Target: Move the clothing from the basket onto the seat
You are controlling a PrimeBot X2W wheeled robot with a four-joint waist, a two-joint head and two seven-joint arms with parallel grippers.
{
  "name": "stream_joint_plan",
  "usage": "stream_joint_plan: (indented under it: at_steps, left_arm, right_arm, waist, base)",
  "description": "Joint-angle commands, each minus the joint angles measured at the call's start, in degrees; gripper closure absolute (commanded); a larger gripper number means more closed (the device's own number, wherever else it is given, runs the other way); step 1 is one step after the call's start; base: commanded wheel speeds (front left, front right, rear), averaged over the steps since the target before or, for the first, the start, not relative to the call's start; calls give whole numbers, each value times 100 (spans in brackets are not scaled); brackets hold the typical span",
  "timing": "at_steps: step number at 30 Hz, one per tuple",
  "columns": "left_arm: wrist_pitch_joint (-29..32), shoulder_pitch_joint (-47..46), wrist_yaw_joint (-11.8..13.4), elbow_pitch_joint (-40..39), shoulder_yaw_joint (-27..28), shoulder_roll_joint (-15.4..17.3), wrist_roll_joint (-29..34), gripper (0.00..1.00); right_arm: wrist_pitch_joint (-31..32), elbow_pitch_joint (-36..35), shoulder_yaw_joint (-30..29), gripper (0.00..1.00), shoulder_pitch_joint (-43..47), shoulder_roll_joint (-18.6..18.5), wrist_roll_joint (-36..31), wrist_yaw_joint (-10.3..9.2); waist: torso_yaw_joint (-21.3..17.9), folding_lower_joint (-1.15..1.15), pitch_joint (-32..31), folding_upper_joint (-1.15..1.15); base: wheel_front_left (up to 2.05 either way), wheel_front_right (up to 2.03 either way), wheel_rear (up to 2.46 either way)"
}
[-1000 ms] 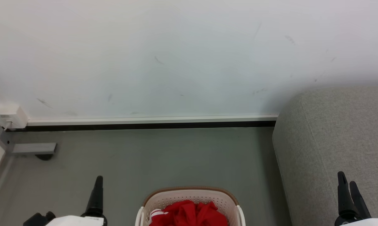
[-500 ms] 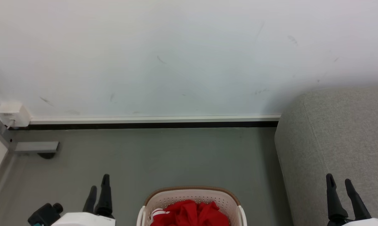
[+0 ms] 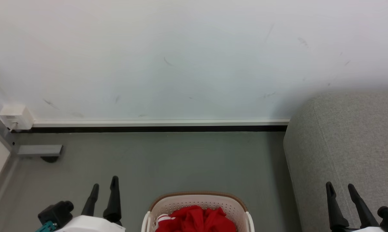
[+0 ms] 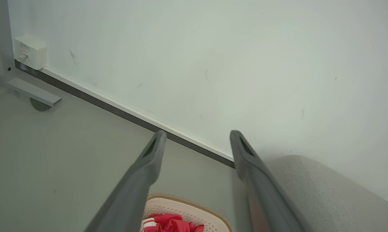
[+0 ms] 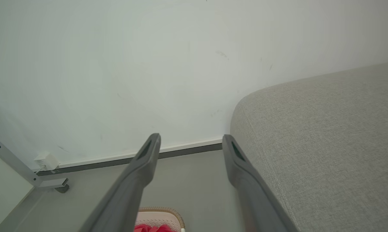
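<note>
Fingers of the left gripper (image 3: pixel 105 181) spread apart, nothing between them, above the near-left part of the floor (image 3: pixel 168 158). Just right of that, at the middle of the floor's near edge, one basket (image 3: pixel 197 194): cream, perforated, brown-rimmed, two white handles at its sides. Inside it, the clothing (image 3: pixel 194 219), one red rumpled heap with white-striped trim at its left side. Number of garments in the heap impossible to tell, too rumpled to separate by eye. Probably light, limp and non-slippery, prone to trailing and to snagging on the rim. No stiff part to pinch, so best taken by a raised fold near the top of the heap, gripped deep and lifted well clear of the rim. Further right, one seat (image 3: pixel 348 135), grey upholstery, rounded corner toward the wall. Against its near part in the head view, the right gripper (image 3: pixel 340 184), second of two, fingers likewise wide apart and empty.
</note>
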Motion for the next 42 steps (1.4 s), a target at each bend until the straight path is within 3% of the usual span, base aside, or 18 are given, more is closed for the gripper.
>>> stream_joint_plan:
  at_steps: [1,19,34,42]
  left_arm:
    - [-67,-83,-9,-10,-16,63,254,0]
    - [-310,70,10,-91,-107,150,1517,0]
    - [-499,138,-329,121,-83,123,2017,0]
    - [-584,158,-391,257,-15,95,2273,0]
  right_arm:
    - [-68,-9,17,0,-83,-89,-183,15]
    - [-320,246,-65,0,68,-74,-962,17]
    - [-498,462,-160,0,153,-47,-1458,17]
    - [-571,540,-213,0,181,-16,-1734,18]
  waist:
    - [-3,0,-2,0]
    - [37,0,-42,0]
    - [101,0,-57,0]
    - [109,0,-80,0]
  base:
    - [0,0,0]
    - [0,0,0]
    - [0,0,0]
    - [0,0,0]
